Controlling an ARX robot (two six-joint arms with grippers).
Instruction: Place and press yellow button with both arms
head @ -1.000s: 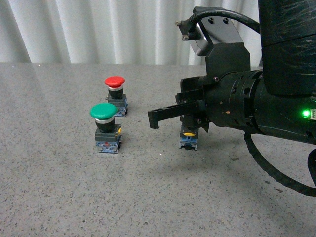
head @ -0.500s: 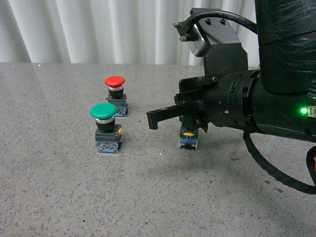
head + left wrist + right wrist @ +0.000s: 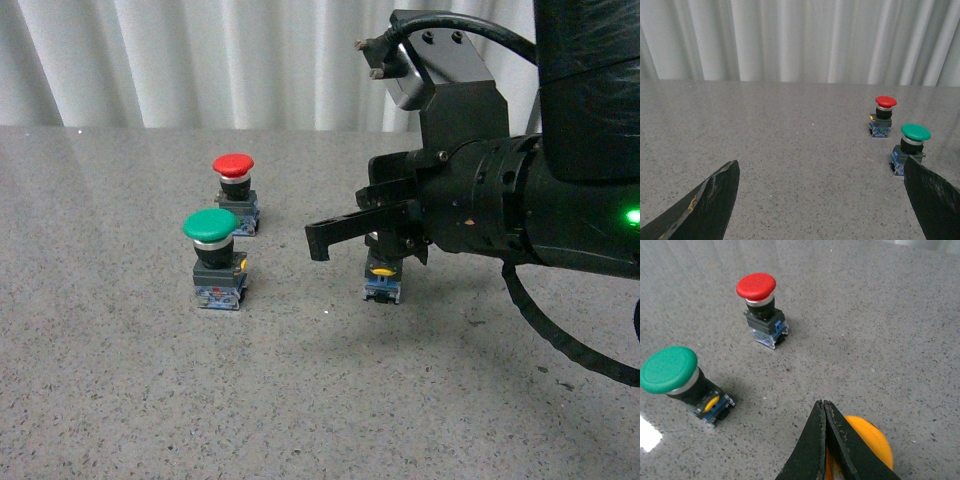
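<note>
The yellow button stands on the grey table. In the front view only its blue-black base with the yellow tab shows, under my right arm. In the right wrist view its yellow cap shows just under and beside the fingers. My right gripper is shut on nothing, its fingers pressed together and lying over the cap; I cannot tell whether they touch it. My left gripper is open and empty, low over bare table, well apart from the buttons. It does not show in the front view.
A green-capped switch and a red-capped switch stand left of the yellow button; both also show in the left wrist view, green and red, and in the right wrist view. A white curtain hangs behind the table.
My right arm has shifted a little to the right, its fingers still shut over the yellow button. The three switches have not moved.
</note>
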